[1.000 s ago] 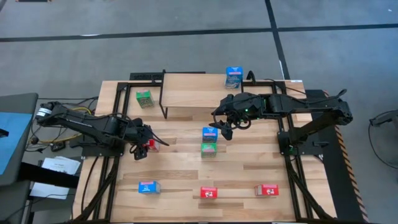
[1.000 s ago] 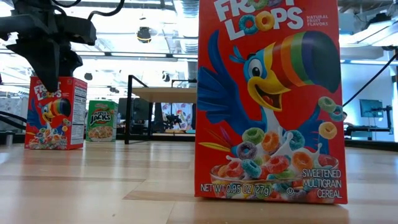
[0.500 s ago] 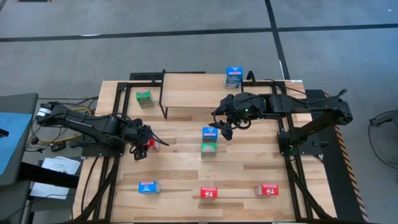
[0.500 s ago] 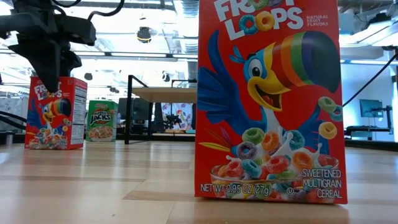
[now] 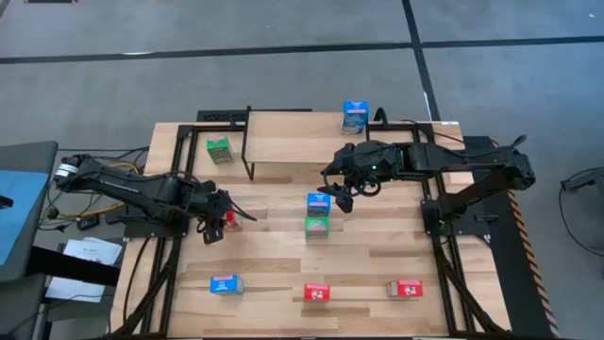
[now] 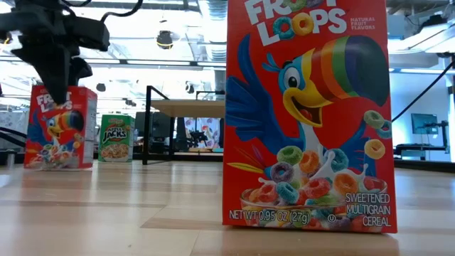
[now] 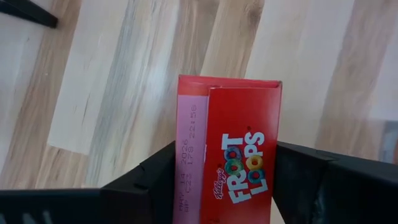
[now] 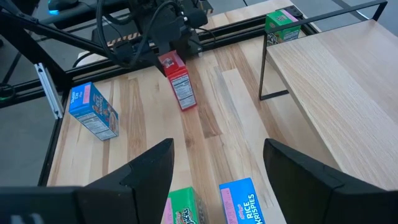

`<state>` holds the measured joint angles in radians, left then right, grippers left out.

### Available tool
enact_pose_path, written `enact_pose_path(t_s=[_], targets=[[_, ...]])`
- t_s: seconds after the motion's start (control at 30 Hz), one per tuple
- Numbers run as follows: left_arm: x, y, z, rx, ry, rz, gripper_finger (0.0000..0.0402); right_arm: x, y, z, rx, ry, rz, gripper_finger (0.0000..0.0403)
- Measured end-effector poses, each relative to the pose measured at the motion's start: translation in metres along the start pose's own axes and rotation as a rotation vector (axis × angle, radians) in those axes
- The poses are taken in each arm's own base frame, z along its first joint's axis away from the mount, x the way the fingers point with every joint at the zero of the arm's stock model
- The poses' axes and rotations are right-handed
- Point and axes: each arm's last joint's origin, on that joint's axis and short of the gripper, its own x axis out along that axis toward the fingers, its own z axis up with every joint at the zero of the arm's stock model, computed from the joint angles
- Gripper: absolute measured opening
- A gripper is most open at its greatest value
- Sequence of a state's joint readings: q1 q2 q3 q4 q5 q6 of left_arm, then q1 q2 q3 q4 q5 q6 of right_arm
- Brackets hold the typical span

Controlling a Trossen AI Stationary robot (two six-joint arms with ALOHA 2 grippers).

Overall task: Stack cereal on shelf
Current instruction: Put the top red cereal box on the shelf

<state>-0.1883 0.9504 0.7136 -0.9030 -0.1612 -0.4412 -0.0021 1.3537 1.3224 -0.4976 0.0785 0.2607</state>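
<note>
red box [image 7: 229, 149] tilted, long axis near-upright | left fingers [image 7: 158, 171] gripping it | right fingers [image 8: 152, 168] open

A red Froot Loops box [image 7: 229, 155] is sitting between the two dark fingers [image 7: 152, 180] of the left pincer [image 7: 227, 186]. The fingers are pressing against the box's two sides. The box's top flap is showing, with a pink strip of small print along one edge. The light wooden table [image 7: 112, 81] is lying underneath.

Grey floor [image 5: 283, 57], ceiling lights [image 6: 165, 39]
</note>
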Motion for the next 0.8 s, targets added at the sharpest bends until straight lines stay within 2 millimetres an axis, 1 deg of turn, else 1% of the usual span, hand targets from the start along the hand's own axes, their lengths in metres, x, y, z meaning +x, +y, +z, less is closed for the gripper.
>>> enact_pose_path(t_s=[0.13,0.3,0.53,0.63,0.73,0.8], targets=[[-0.013,-0.002,0.011,0.003,-0.056,-0.013,0.019,0.0,0.0,0.0,-0.006,0.0,0.001,0.0272],[-0.035,-0.005,0.027,0.014,-0.156,-0.005,0.019,0.0,0.0,0.0,-0.058,0.0,0.001,0.0272],[-0.067,-0.006,0.05,0.027,-0.341,0.063,0.019,0.0,0.0,0.0,-0.191,0.001,0.005,0.0272],[-0.079,-0.006,0.057,0.049,-0.409,0.079,0.019,0.0,0.0,0.0,-0.208,-0.001,0.005,0.0272],[-0.085,-0.007,0.065,0.053,-0.494,0.115,0.019,0.0,0.0,0.0,-0.214,-0.002,0.006,0.0272],[-0.087,-0.008,0.07,0.049,-0.555,0.127,0.019,0.0,0.0,0.0,-0.25,-0.004,0.005,0.0272]])
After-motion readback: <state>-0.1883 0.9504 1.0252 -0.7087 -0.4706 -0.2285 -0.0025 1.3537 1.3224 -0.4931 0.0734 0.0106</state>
